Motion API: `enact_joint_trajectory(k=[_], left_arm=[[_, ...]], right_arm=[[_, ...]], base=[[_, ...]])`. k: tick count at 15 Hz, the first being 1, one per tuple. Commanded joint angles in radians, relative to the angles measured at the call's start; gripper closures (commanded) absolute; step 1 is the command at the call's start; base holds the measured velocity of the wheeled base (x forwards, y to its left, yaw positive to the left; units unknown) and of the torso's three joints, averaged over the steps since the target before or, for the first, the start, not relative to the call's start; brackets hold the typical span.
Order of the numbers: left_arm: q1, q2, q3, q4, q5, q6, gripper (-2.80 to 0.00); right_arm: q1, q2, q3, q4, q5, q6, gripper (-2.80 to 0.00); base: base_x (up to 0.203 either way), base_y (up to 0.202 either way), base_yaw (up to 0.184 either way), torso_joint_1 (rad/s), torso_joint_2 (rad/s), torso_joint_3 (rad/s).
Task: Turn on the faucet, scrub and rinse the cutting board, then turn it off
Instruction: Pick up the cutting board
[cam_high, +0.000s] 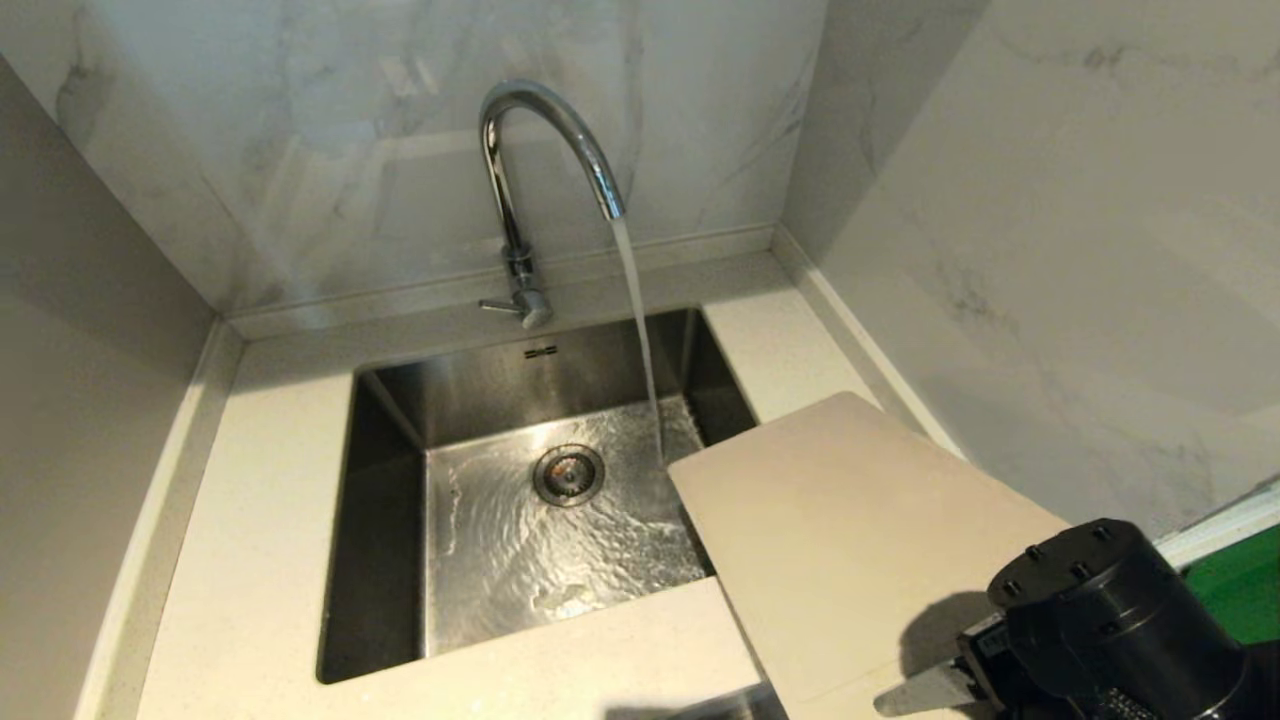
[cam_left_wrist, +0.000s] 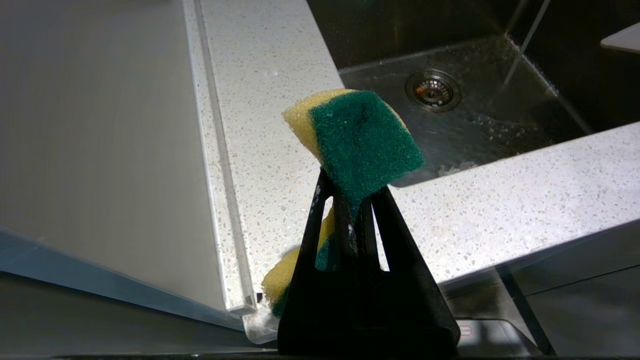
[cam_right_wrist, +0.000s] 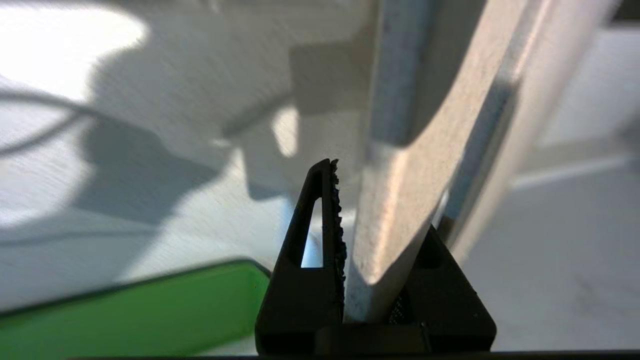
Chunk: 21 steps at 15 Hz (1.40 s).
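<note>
Already, water is running from the tall chrome gooseneck faucet (cam_high: 545, 150) into the steel sink (cam_high: 390, 500). The right hand (cam_right_wrist: 350, 250), pinching the thin cream-beige plastic cutting board (cam_high: 860, 540), is holding it tilted over the sink's right rim, and the left hand (cam_left_wrist: 350, 200) is clamping a yellow-green sponge (cam_left_wrist: 362, 137) above the speckled worktop (cam_left_wrist: 500, 200). Scrubbing, rinsing and shutting off are judged outstanding.

Speckled white countertop (cam_high: 250, 520) around sink (cam_high: 390, 560)

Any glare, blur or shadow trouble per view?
Head view: highlights streak the chrome gooseneck faucet; right gripper casts a shadow on the cream-beige plastic cutting board. Left wrist view: green-and-yellow sponge sharp, steel sink dark. Right wrist view: board out of focus; wall patch overexposed.
</note>
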Motion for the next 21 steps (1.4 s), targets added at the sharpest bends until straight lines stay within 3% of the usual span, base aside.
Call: enact_joint_trajectory(k=[1,4,9,12,21], left_arm=[[0.000,0.001,0.000,0.000,0.000,0.000,0.00],[0.000,0.000,0.000,-0.001,0.000,0.000,0.00],[0.000,0.000,0.000,0.000,0.000,0.000,0.00],[0.000,0.001,0.000,0.000,0.000,0.000,0.00],[0.000,0.001,0.000,0.000,0.000,0.000,0.00]], right_arm=[[0.001,-0.060,0.003,0.001,-0.018,-0.035,0.00],[0.002,-0.096,-0.002,-0.006,-0.035,-0.090,0.00],[-0.001,-0.097,-0.020,-0.170,-0.035,-0.180,0.00],[-0.001,-0.100,-0.056,-0.190,-0.033,-0.236,0.00],[0.000,-0.095,-0.144,-0.192,0.002,-0.275,0.00]], base=[[0.000,0.000,0.000,0.000,0.00,0.000],[0.000,0.000,0.000,0.000,0.00,0.000],[0.000,0.000,0.000,0.000,0.00,0.000],[0.000,0.000,0.000,0.000,0.00,0.000],[0.000,0.000,0.000,0.000,0.00,0.000]])
